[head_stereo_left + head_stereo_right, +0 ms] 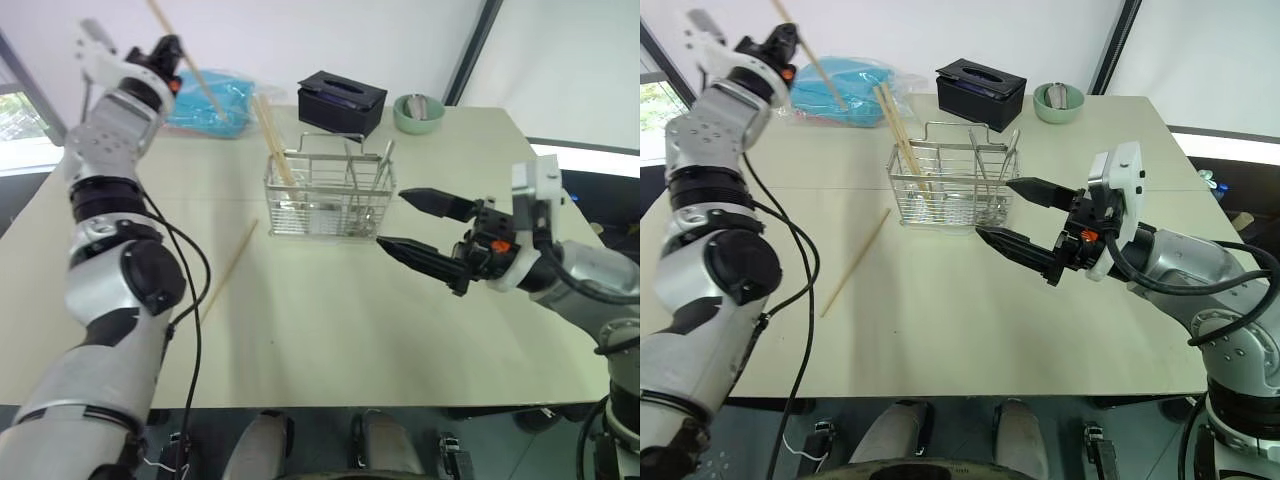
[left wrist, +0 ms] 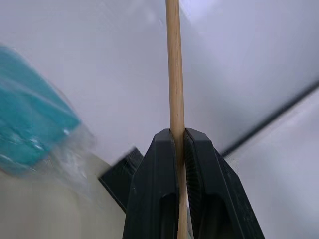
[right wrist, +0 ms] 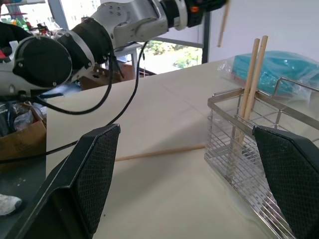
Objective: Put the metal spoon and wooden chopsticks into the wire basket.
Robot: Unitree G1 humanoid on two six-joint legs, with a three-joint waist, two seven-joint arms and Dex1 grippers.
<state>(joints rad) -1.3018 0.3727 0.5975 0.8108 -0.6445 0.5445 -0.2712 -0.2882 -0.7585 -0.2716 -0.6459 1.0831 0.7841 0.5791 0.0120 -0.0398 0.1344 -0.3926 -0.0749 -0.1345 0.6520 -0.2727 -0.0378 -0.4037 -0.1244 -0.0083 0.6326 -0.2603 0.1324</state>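
One chopstick is pinched in the left hand, raised at the upper left of the head view; the fingers clamp it partway along, so both ends stick out. It looks light, stiff and smooth, likely to swivel in a narrow pinch; a grip nearer its middle should steady it. Two chopsticks already stand in the wire basket at centre, beside a spoon. Another chopstick lies on the tabletop lower left of the basket. At right, the right hand gapes wide, empty.
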